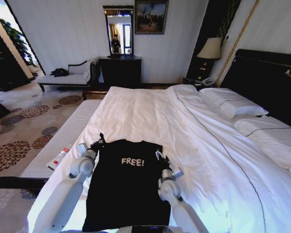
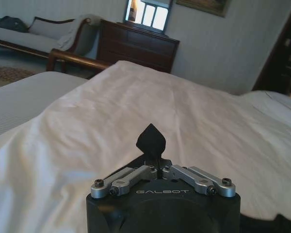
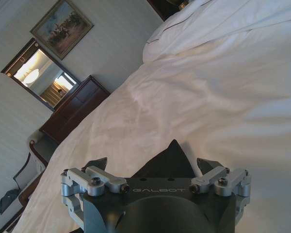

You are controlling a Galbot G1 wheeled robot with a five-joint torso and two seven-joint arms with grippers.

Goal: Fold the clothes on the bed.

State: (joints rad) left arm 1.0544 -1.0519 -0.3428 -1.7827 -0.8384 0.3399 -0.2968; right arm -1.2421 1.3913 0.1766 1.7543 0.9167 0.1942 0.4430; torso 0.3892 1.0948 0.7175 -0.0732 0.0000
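- Left gripper (image 1: 100, 142) sits at the lower centre-left of the head view, its fingers (image 2: 153, 171) pinched tight on a peak of black cloth at the T-shirt's (image 1: 128, 187) upper left corner.
- Right gripper (image 1: 159, 156) sits at the garment's upper right corner, jaws spread wide, with a black fold (image 3: 167, 162) lying between the fingers (image 3: 95, 164) and not clamped.
- T-shirt lies flat in the lower centre of the head view, white "FREE!" lettering (image 1: 132, 161) facing up, sleeves tucked in.
- It rests on the white duvet (image 1: 184, 141) near the bed's foot.
- Pillows (image 1: 233, 103) lie at the upper right, against the dark headboard (image 1: 266, 77).
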